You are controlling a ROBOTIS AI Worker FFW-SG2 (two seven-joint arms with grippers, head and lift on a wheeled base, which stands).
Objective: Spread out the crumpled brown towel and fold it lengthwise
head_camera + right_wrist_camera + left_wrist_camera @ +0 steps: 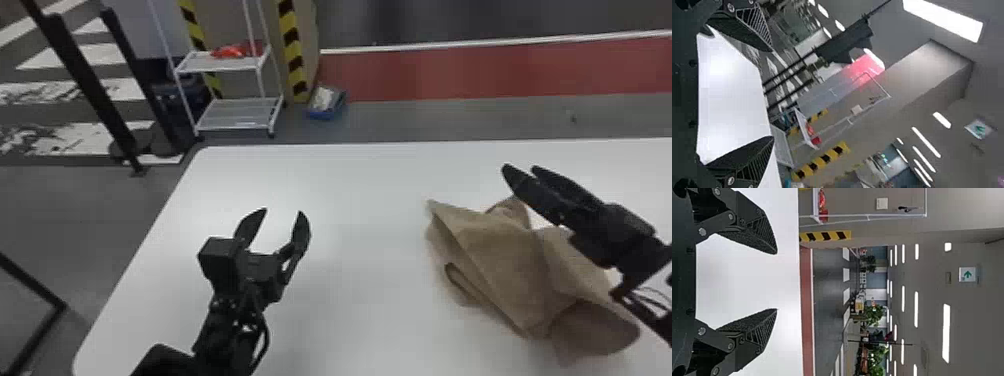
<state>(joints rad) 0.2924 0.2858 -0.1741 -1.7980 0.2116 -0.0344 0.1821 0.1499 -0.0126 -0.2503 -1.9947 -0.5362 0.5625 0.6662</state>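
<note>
Crumpled brown cloth towel (pixel 505 260) sat bunched right of centre on the flat white table (pixel 360 200), black two-finger left gripper (pixel 282 212) and matching black right gripper (pixel 520 168) both spread, so opening it cleanly needed single-layer corner pinches, then low, slow pulls.

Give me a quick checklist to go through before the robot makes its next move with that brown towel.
1. Towel on the table: ok, it lies toward the robot's right.
2. Towel spread flat: not ok, it is crumpled, with folds and raised corners.
3. Left gripper ready to grasp: ok, open and empty.
4. Right gripper ready to grasp: ok, open and empty.
5. Left gripper at the towel: not ok, it is well off to the towel's left.
6. Right gripper's height over the towel: not ok, it is still well above it.
</note>
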